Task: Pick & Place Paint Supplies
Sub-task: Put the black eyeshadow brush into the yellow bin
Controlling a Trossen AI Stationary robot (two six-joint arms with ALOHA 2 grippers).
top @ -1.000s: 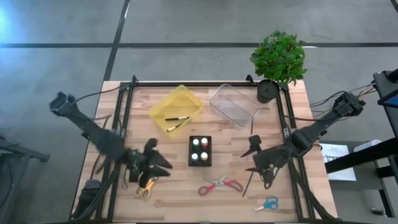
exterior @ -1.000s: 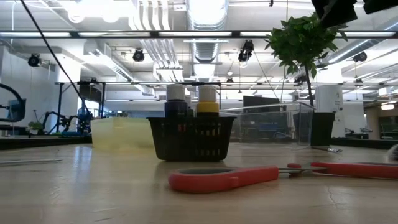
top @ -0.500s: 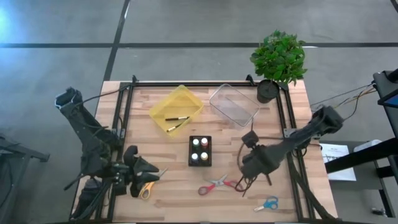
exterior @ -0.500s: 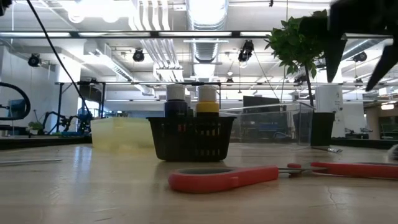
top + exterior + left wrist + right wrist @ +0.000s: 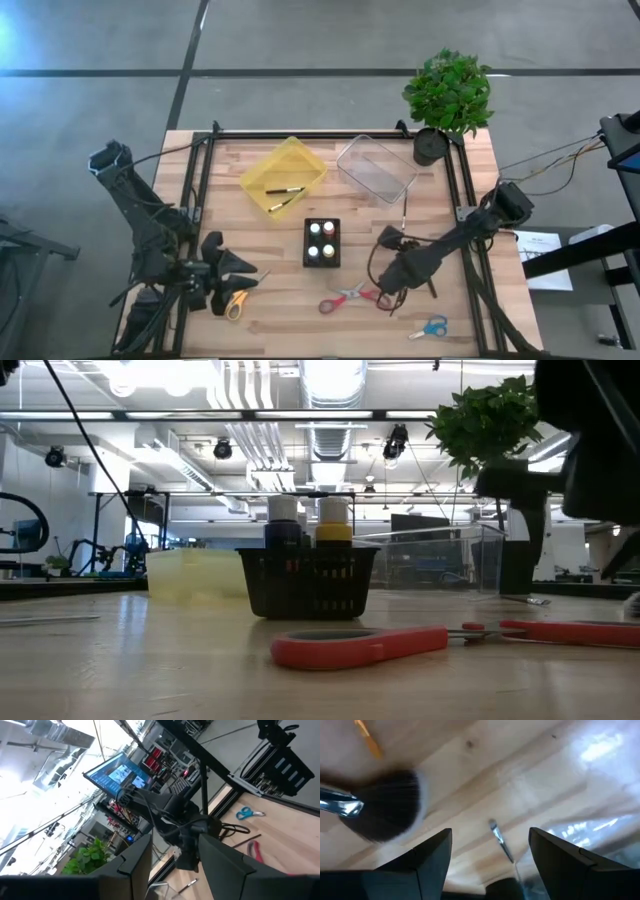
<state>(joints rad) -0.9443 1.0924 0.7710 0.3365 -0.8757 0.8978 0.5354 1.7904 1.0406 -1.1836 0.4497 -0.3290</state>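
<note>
My right gripper point(image 5: 386, 280) hangs open low over the table's near middle, just right of the red-handled scissors point(image 5: 354, 295). Its wrist view looks between its fingers point(image 5: 490, 840) at a wide-bristled brush point(image 5: 385, 812) and a thin brush tip point(image 5: 499, 839), both lying flat on the wood. My left gripper point(image 5: 238, 268) waits open at the near left, above the yellow-handled scissors point(image 5: 235, 300). Paint bottles stand in a black basket point(image 5: 321, 242). The blue-handled scissors point(image 5: 428, 327) lie near the table's near edge. Two thin brushes point(image 5: 283, 196) rest inside the yellow bin.
A yellow bin point(image 5: 295, 160) and a clear bin point(image 5: 376, 168) sit at the far middle, and a potted plant point(image 5: 447, 95) stands at the far right corner. Black rails run along the left and right table sides. In the low view the red scissors point(image 5: 360, 647) lie before the basket point(image 5: 310, 582).
My right gripper has moved slightly toward the table's far side and come down, still open, over the brushes beside the red scissors. My left gripper drew back toward the near left corner in the first half second, then held still. No object has moved.
</note>
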